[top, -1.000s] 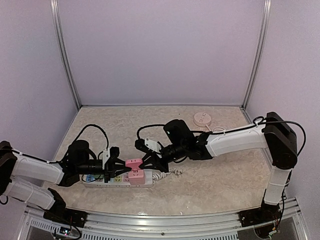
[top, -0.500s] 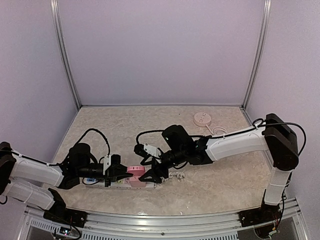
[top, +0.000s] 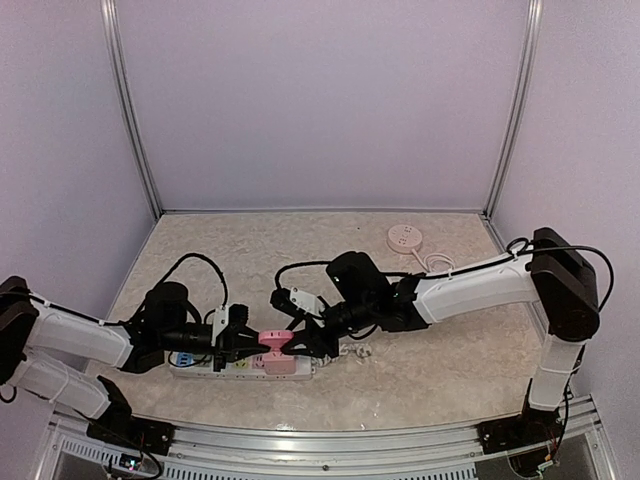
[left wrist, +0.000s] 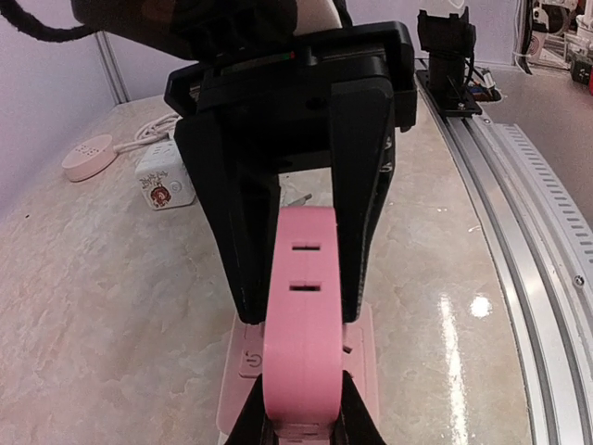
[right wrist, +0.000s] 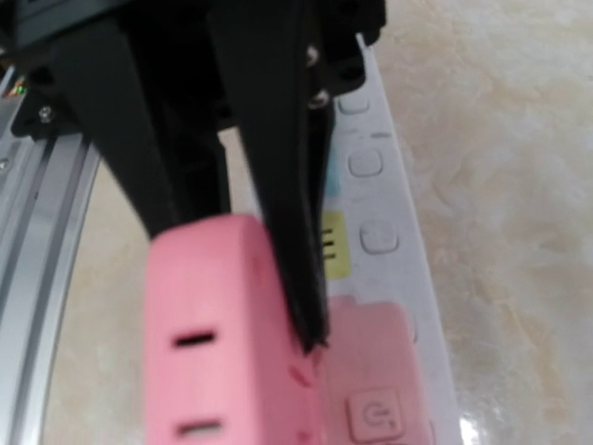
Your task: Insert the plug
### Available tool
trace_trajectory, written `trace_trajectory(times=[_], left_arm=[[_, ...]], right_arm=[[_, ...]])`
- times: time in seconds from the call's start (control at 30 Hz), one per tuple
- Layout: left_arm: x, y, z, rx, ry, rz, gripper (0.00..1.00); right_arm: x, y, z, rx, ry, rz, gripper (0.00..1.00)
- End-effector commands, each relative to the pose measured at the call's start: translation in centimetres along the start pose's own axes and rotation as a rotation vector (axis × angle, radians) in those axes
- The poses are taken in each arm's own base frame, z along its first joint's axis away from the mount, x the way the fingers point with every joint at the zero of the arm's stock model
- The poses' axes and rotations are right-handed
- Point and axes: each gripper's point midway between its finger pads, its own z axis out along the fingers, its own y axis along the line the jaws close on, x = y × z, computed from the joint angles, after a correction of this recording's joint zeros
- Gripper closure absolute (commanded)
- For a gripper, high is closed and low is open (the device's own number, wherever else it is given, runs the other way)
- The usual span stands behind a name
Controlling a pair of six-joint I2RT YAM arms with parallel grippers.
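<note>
A pink plug [top: 275,340] hangs just above the pink socket block [top: 277,366] at the right end of the white power strip [top: 212,364]. My left gripper [top: 254,342] is shut on it from the left. In the left wrist view my own fingertips [left wrist: 357,428] pinch the near end of the pink plug [left wrist: 301,324]. From the right, my right gripper [top: 296,344] straddles the far end, its black fingers [left wrist: 243,232] still closing in from both sides. The right wrist view shows the pink plug [right wrist: 222,334] beside the pink socket block [right wrist: 375,371].
A white cube adapter [left wrist: 165,176] and a round pinkish device [top: 405,238] with its white cord lie farther back. An aluminium rail [top: 350,440] runs along the near edge. Purple walls enclose the table on three sides.
The right gripper was shut, spread wide, then narrowed around the plug's far end. The left gripper carried the plug lower and slightly right, closer over the pink socket block.
</note>
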Motion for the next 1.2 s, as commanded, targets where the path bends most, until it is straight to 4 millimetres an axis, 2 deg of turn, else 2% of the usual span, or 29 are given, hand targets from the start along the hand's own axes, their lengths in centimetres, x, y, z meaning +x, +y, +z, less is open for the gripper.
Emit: trace_trajectory(times=[0.0, 0.23, 0.27, 0.33, 0.37, 0.53, 0.67, 0.7, 0.77, 0.8, 0.83, 0.93, 1.0, 1.07, 1.1, 1.17], left_arm=[[6.5, -3.2, -0.2, 0.09, 0.219, -0.19, 1.0], [6.8, -3.3, 0.0, 0.094, 0.229, -0.177, 1.0], [6.8, -3.4, 0.0, 0.095, 0.227, -0.17, 0.9], [6.5, -3.4, -0.2, 0.089, 0.211, -0.156, 0.52], [6.2, -3.4, -0.3, 0.085, 0.195, -0.142, 0.44], [4.3, -2.9, -0.7, 0.051, 0.137, -0.076, 0.25], [2.9, -2.5, -0.9, 0.032, 0.114, -0.044, 0.21], [2.6, -2.4, -1.0, 0.027, 0.11, -0.038, 0.18], [1.9, -2.1, -1.3, 0.017, 0.114, -0.025, 0.11], [1.3, -1.9, -1.4, 0.009, 0.114, -0.013, 0.03], [1.1, -1.8, -1.6, 0.007, 0.125, -0.006, 0.01], [-0.4, -1.5, -2.4, -0.009, 0.134, 0.049, 0.01], [-0.9, -1.2, -3.3, -0.037, 0.162, 0.093, 0.01], [-1.3, -0.1, -4.6, -0.098, 0.193, 0.084, 0.01], [-2.2, 0.8, -5.5, -0.147, 0.192, 0.081, 0.01], [-3.2, 2.9, -7.5, -0.251, 0.24, 0.077, 0.01]], right_arm=[[-1.6, 1.1, -1.2, 0.011, -0.028, -0.032, 0.7], [0.0, 1.3, -0.5, -0.001, 0.017, -0.029, 0.98], [0.3, 1.3, -0.4, 0.002, 0.027, -0.031, 1.0], [1.3, 1.0, -0.1, 0.013, 0.06, -0.043, 1.0], [1.8, 0.8, 0.1, 0.022, 0.079, -0.048, 1.0], [3.3, 0.5, 0.3, 0.045, 0.135, -0.06, 1.0], [3.9, 0.5, 0.6, 0.066, 0.178, -0.088, 1.0], [3.6, 0.5, 0.6, 0.075, 0.179, -0.094, 0.94], [2.5, 0.3, 0.1, 0.09, 0.16, -0.093, 0.63], [1.7, 0.1, -0.3, 0.105, 0.146, -0.088, 0.49], [1.0, -0.2, -0.7, 0.12, 0.129, -0.086, 0.42], [-1.4, -0.3, -2.6, 0.143, 0.066, -0.051, 0.36], [-1.9, -0.5, -3.7, 0.167, 0.053, 0.004, 0.33], [-1.6, -1.4, -4.6, 0.227, 0.068, 0.091, 0.32], [-1.2, -2.0, -4.9, 0.265, 0.079, 0.165, 0.32], [0.3, -2.9, -5.5, 0.343, 0.114, 0.319, 0.36]])
